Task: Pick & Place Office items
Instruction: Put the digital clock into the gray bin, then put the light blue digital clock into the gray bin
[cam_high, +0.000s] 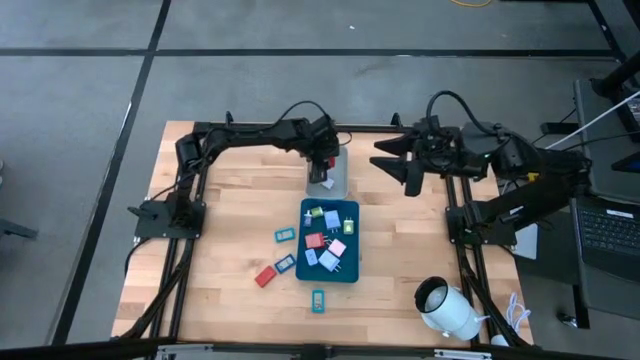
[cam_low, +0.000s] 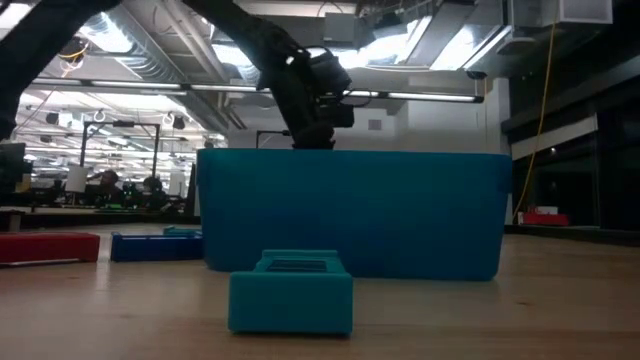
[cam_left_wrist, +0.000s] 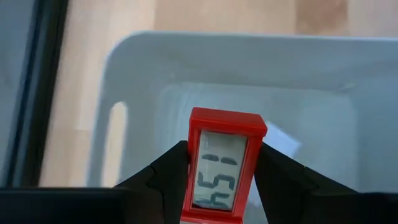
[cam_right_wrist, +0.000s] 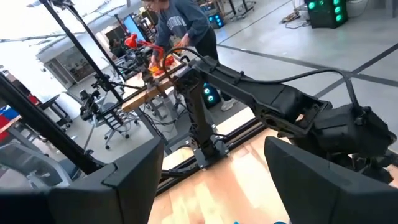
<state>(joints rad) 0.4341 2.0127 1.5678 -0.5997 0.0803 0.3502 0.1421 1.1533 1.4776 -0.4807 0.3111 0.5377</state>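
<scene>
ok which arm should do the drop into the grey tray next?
Left. The left gripper is releasing the red item directly above the small grey tray. The right gripper hangs open and empty beside that tray, so it would probably have to pick something first.

Even overhead light falls on the worktop (cam_high: 230, 200), ceiling lamps (cam_low: 440, 45) glare at table height, and the red clock (cam_left_wrist: 221, 165) looks sharp and clear.
</scene>
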